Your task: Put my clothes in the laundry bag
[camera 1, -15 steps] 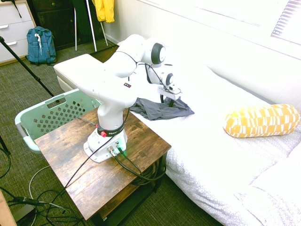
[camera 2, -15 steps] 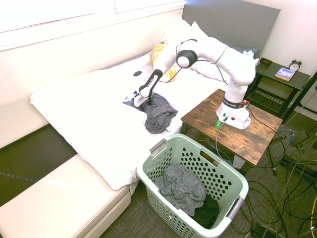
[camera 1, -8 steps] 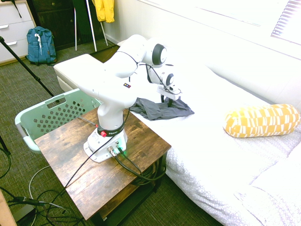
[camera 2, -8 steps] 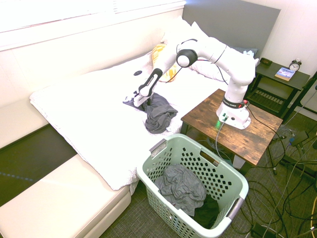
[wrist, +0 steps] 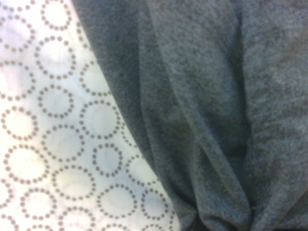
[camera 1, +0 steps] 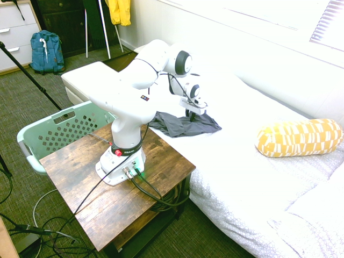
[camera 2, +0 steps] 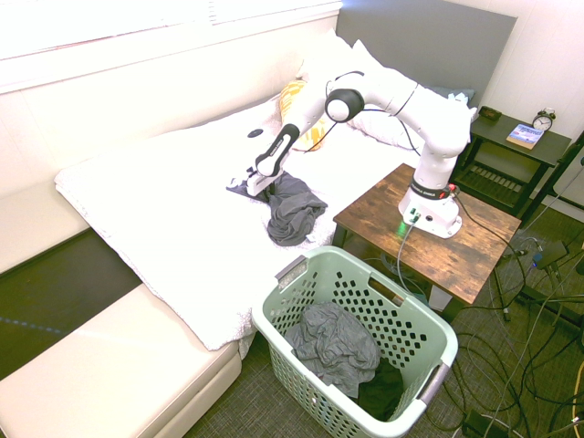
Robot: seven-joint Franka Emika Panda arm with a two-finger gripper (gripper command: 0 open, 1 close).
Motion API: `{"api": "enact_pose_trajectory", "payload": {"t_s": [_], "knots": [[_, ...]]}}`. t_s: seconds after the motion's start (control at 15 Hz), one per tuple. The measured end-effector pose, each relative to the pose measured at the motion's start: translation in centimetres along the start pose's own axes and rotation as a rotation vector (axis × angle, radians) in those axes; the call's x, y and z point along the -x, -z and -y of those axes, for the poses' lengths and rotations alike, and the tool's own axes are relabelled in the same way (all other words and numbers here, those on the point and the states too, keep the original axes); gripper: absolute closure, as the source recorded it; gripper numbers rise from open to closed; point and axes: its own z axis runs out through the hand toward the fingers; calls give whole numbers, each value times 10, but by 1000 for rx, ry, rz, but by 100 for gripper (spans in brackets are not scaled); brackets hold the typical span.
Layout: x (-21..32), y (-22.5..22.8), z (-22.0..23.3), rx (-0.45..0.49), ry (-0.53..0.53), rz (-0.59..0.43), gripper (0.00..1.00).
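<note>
The clothes (camera 1: 183, 124) are a dark grey-blue garment, crumpled on the white bed near its edge, next to the wooden table. My gripper (camera 1: 191, 114) points down and presses onto the garment's (camera 2: 294, 212) far end. In the second exterior view my gripper (camera 2: 265, 185) stands at the garment's upper left corner. The wrist view is filled by folds of the grey fabric (wrist: 202, 96) lying on the dotted sheet (wrist: 48, 144). The laundry bag (camera 2: 270, 321), a mint-green perforated basket, stands on the floor below the bed's edge. In the first exterior view the laundry bag (camera 1: 64, 131) is behind the table.
Other dark clothes (camera 2: 333, 342) lie inside the basket. A yellow patterned pillow (camera 1: 298, 137) rests further up the bed. The wooden table (camera 1: 80, 193) bears the arm. A blue backpack (camera 1: 45, 51) leans by the drawers, and a nightstand holds a clock (camera 2: 543, 119).
The arm has shifted slightly above the garment, its wrist settling a little. The garment and the basket have stayed where they were.
</note>
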Motion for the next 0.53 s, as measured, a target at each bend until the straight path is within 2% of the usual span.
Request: {"api": "enact_pose_trajectory", "payload": {"t_s": [0.33, 0.53], "knots": [[7, 16, 1, -5, 9, -3, 100], [21, 60, 4, -41, 18, -30, 100]]}}
